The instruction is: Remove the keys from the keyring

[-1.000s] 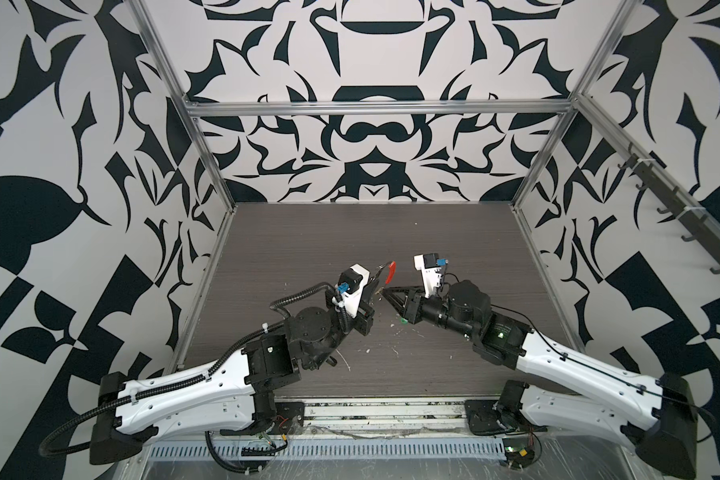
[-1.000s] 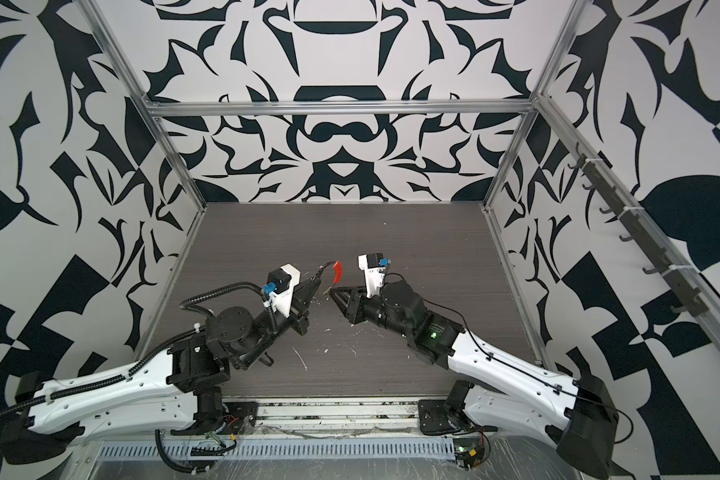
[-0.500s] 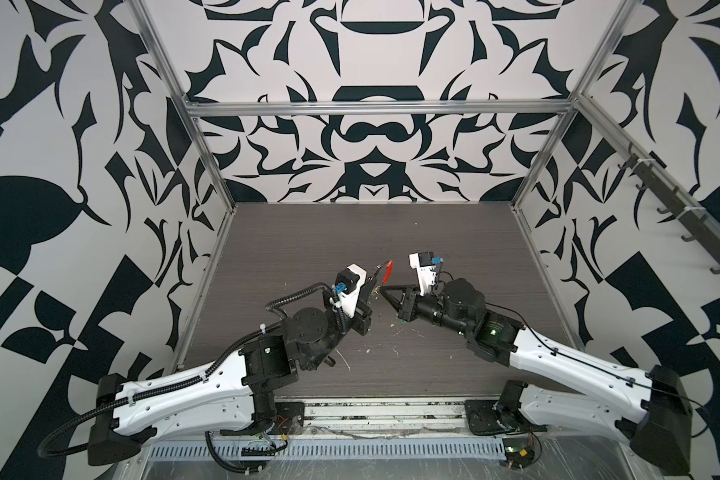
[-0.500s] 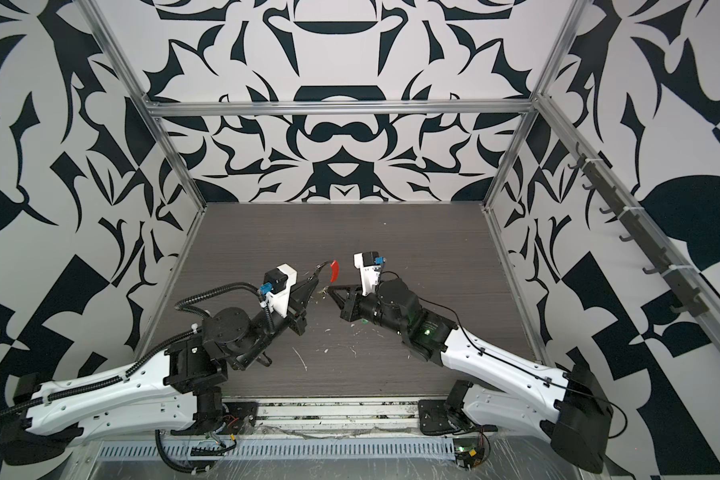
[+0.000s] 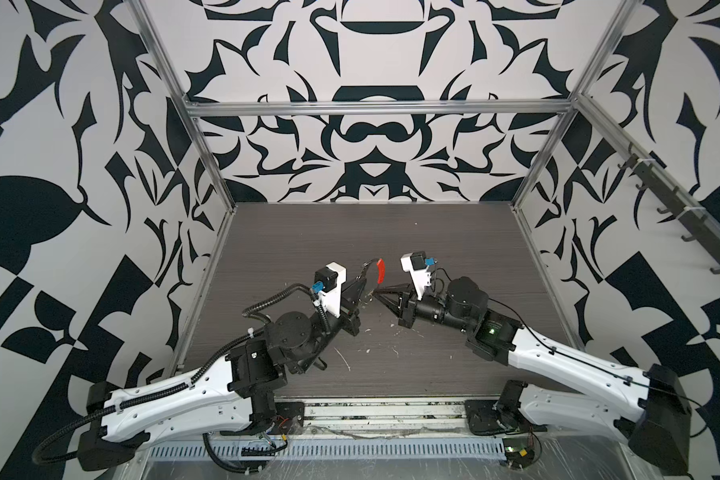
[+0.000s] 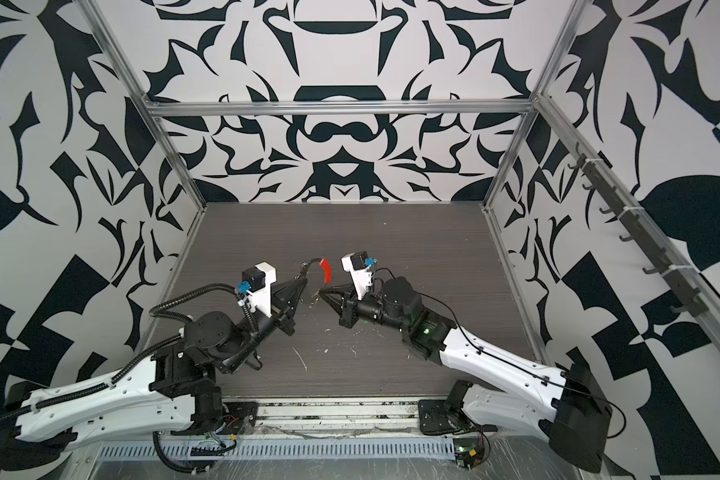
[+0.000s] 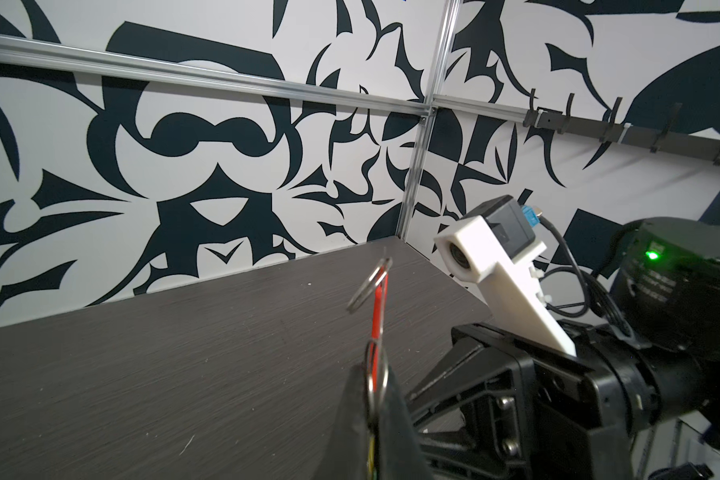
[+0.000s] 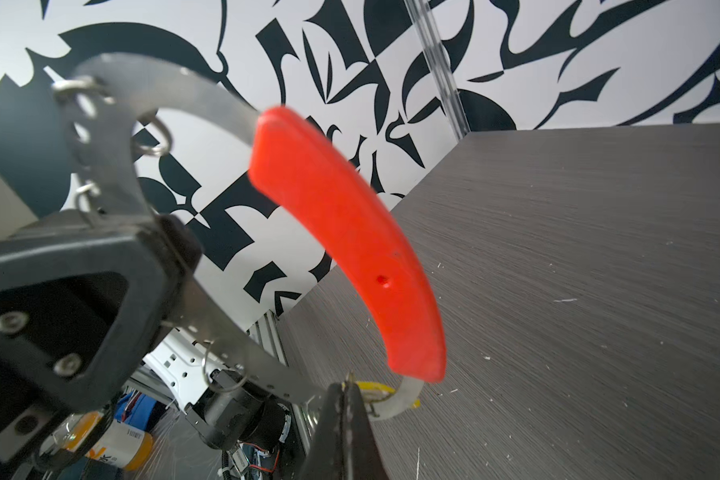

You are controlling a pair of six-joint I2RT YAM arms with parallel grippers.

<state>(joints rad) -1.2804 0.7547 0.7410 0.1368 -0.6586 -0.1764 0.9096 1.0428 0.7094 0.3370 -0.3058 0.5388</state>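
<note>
The keyring (image 5: 379,271) (image 6: 326,270) is held up above the table in both top views: a grey metal band with a red sleeve (image 8: 350,241) and small split rings. My left gripper (image 5: 364,277) (image 7: 375,395) is shut on its lower arc. In the left wrist view the ring (image 7: 378,307) stands edge-on. My right gripper (image 5: 376,294) (image 8: 348,390) meets the ring's bottom end from the right. Its jaws are shut, with a thin sliver poking out between the tips. The key with the yellow tag (image 8: 377,388) lies right against them. Any other key is hidden.
The dark wood-grain table (image 5: 391,232) carries scattered white flecks (image 5: 344,358) near the front. Patterned walls with metal posts close in three sides. A rail of hooks (image 5: 682,208) runs along the right wall. An orange-capped bottle (image 8: 113,444) lies beyond the table's edge.
My right gripper has moved left up to the ring's lower end and shut its jaws there. The left gripper has kept the keyring held up in about the same place.
</note>
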